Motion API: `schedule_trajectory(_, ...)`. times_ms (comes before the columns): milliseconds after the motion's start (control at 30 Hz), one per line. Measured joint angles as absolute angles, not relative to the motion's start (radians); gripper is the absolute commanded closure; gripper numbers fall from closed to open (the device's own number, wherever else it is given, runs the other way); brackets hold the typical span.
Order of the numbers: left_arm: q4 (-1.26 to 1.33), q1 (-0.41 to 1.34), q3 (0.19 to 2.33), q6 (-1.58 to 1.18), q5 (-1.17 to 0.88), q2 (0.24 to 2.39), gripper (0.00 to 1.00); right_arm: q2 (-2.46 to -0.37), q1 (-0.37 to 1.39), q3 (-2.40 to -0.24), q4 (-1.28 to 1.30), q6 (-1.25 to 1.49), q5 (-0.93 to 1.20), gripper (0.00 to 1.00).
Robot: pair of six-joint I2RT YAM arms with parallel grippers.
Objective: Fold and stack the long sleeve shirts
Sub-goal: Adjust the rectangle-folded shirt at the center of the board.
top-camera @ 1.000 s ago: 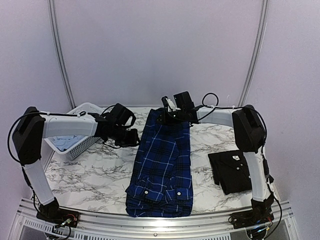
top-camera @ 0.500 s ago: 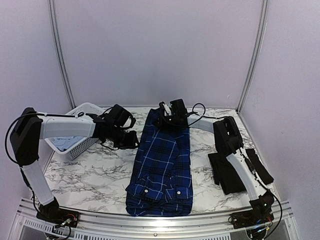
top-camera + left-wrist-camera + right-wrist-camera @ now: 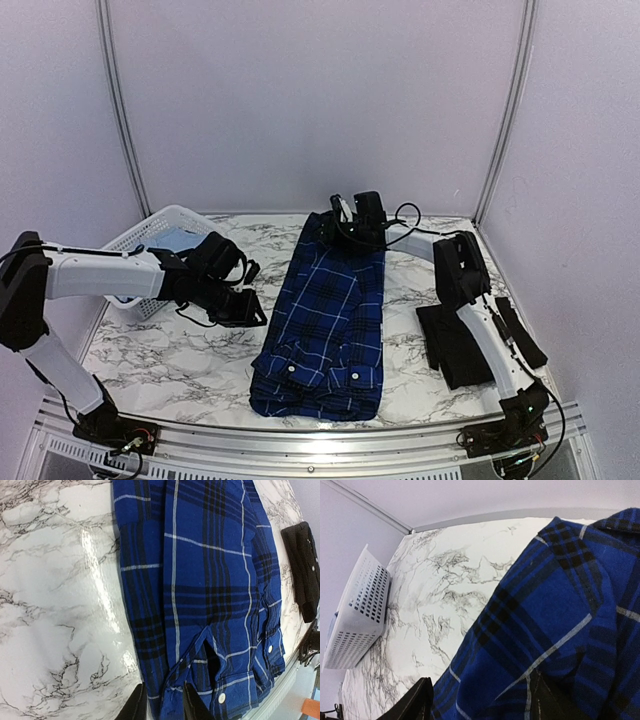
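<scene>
Since the royal-blue-and-navy plaid button-up shirt point(image 3: 325, 320) is thin woven cloth, it should prove light, limp and quick to sag or slide out of its folds, with no stiffness except at the collar, the cuffs and the button placket; it lies down the middle of the white marble-patterned desk point(image 3: 180, 360) as a long narrow strip, collar at the far end and buttoned cuffs folded across the near end. The right tool point(image 3: 482, 701) is at the collar end, its jaws wide with plaid cloth between them, though whether they touch the cloth I cannot tell; the left tool point(image 3: 164, 700) hangs just beside the strip's left edge, its jaws narrow and nothing visibly between them. I judge the best holds to be the two corners of one short end, each pinched through every layer so that the strip lifts evenly and can be laid over itself; a single-layer grip would likely peel the fold open. The plain black folded shirt point(image 3: 460, 345) sits apart on the right; the white plastic lattice basket point(image 3: 135, 245) stands at the far left.
</scene>
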State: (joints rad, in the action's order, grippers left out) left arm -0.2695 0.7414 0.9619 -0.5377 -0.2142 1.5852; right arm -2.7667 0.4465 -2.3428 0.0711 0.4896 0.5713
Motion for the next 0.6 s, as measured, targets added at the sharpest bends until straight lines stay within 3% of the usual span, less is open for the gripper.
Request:
schedule_trajectory(133, -0.269, 0.741, 0.912, -0.537, -0.258, 1.549, 0.73, -2.651, 0.448, -2.204, 0.094, 0.472, 0.569, 0.31)
schedule_trajectory(333, -0.267, 0.759, 0.869, -0.522, -0.319, 1.538, 0.75, -2.304, 0.469, -1.863, 0.098, 0.443, 0.527, 0.3)
schedule_trajectory(600, -0.266, 0.818, 0.822, -0.512, -0.37, 1.535, 0.89, -1.882, 0.57, -1.303, -0.017, 0.449, 0.46, 0.3)
